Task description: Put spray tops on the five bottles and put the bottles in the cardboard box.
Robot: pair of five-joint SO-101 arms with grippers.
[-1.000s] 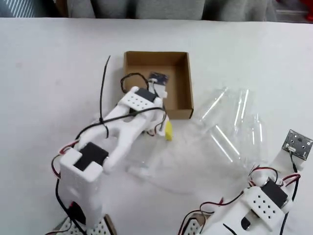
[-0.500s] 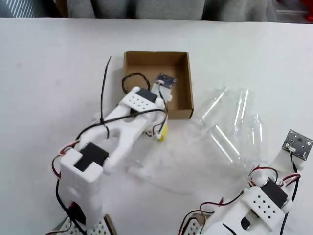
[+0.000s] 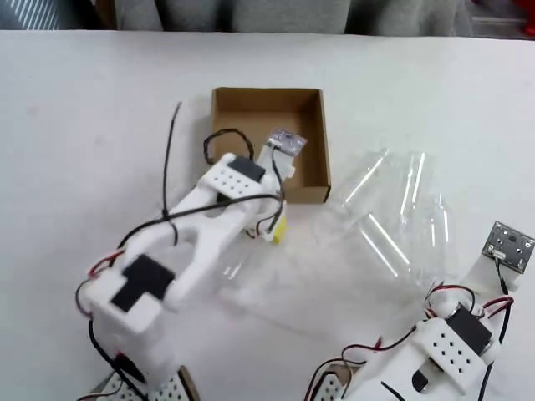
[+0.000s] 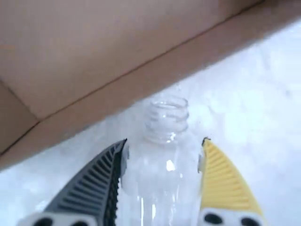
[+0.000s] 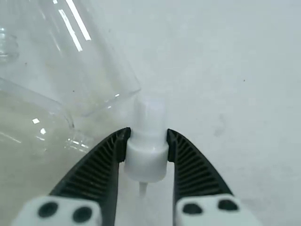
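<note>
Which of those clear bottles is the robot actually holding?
The bottle beside the cardboard box, clamped between the left gripper fingers, its neck uncapped. The other bottles lie loose in a cluster apart from it.

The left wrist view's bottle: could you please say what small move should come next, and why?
Probably bring the right gripper, holding a spray top, to the bottle in the left gripper: its neck is bare, and it is outside the cardboard box.

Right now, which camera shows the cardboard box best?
The high view: nearly the whole cardboard box, open top, seen from above. The left wrist view shows a close stretch of its brown wall behind the bottle in the left pincer.
</note>
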